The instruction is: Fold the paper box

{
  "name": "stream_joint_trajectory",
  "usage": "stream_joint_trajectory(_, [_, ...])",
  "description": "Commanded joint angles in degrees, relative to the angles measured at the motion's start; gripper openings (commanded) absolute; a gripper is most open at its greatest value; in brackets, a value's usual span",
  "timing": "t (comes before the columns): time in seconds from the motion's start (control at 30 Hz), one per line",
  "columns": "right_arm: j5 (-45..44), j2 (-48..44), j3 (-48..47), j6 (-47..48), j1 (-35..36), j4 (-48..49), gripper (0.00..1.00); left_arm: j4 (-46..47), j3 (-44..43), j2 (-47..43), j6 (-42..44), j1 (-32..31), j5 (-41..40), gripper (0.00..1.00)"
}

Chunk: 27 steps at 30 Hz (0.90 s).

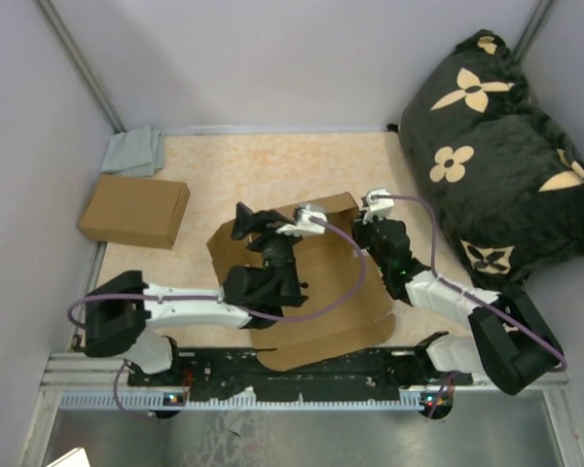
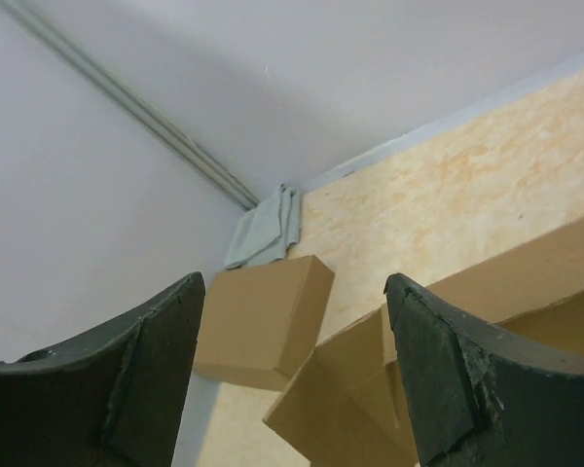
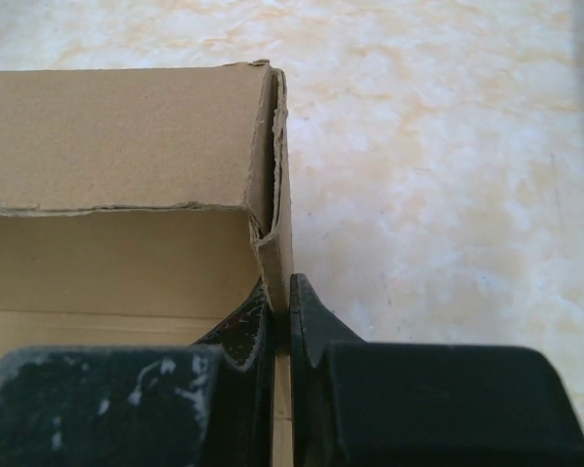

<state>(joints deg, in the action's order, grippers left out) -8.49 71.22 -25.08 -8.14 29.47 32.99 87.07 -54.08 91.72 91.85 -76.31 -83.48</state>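
The paper box [image 1: 326, 311] is a brown cardboard die-cut sheet in the middle of the table, partly raised, with its far wall and side walls standing. My right gripper [image 1: 368, 226] is shut on the box's right side wall [image 3: 280, 224], one finger inside and one outside. My left gripper [image 1: 248, 222] is open and empty, held above the box's left corner flap [image 2: 370, 389], touching nothing. The box's far wall shows in the right wrist view [image 3: 117, 136].
A ready-made shallow brown cardboard box [image 1: 133, 211] lies at the far left; it also shows in the left wrist view [image 2: 263, 321]. A folded grey cloth [image 1: 136, 151] lies behind it. A black cushion with tan flowers [image 1: 496, 146] fills the far right corner.
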Motion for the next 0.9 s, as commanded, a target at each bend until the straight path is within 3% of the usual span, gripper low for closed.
stream_joint_trajectory(0.0, [-8.3,-2.1,0.0,-3.2,0.2,-2.8,0.0,15.4,2.5,-9.0,-11.6,5.1,2.9,0.79])
stream_joint_trajectory(0.07, [-9.9,-2.0,-0.7,-3.8,0.2,-5.3,0.0,13.8,6.3,-12.9,-17.3,9.9,4.3,0.69])
stream_joint_trajectory(0.13, [-10.7,-1.4,-2.6,-4.1,-0.4,-8.3,0.0,4.1,9.1,-17.1,-26.3,13.2,6.0,0.66])
stream_joint_trajectory(0.2, [-10.0,-0.8,-4.1,-4.6,-1.6,-10.3,0.0,-24.9,8.7,-23.1,-46.6,14.6,9.7,0.68])
stream_joint_trajectory(0.23, [-9.3,-0.6,-4.7,-4.9,-2.3,-10.7,0.0,-54.9,4.6,-27.0,-67.2,16.4,16.2,0.67])
stream_joint_trajectory(0.27, [-8.7,-0.3,-5.1,-5.1,-3.1,-10.9,0.0,-78.3,-0.6,-29.6,-90.7,21.6,28.8,0.64])
stream_joint_trajectory(0.3, [-8.2,0.0,-5.5,-5.3,-3.6,-11.2,0.0,-86.0,-2.2,-30.6,-103.0,28.9,43.2,0.6])
stream_joint_trajectory(0.33, [-7.8,0.1,-5.8,-5.3,-4.1,-11.6,0.0,-83.6,-1.0,-30.8,-104.0,33.6,53.8,0.58])
stream_joint_trajectory(0.4, [-6.6,0.6,-6.3,-5.0,-4.6,-11.5,0.0,-81.5,-1.1,-28.6,-102.7,37.6,57.8,0.59])
stream_joint_trajectory(0.5, [-5.7,2.2,-7.9,-4.6,-5.0,-13.1,0.0,-85.5,-7.9,-19.8,-100.9,42.1,63.8,0.63])
stream_joint_trajectory(0.6, [-3.8,3.4,-9.0,-4.7,-6.3,-14.3,0.0,-86.8,-12.0,-14.5,-104.2,49.2,69.6,0.63])
stream_joint_trajectory(0.73, [-1.4,2.7,-10.2,-3.9,-8.3,-16.0,0.0,-78.0,-0.6,-18.0,-111.3,62.0,76.0,0.58])
stream_joint_trajectory(0.87, [0.3,3.2,-12.9,-2.2,-8.9,-19.1,0.0,-67.2,13.7,-26.0,-118.1,69.8,78.7,0.57])
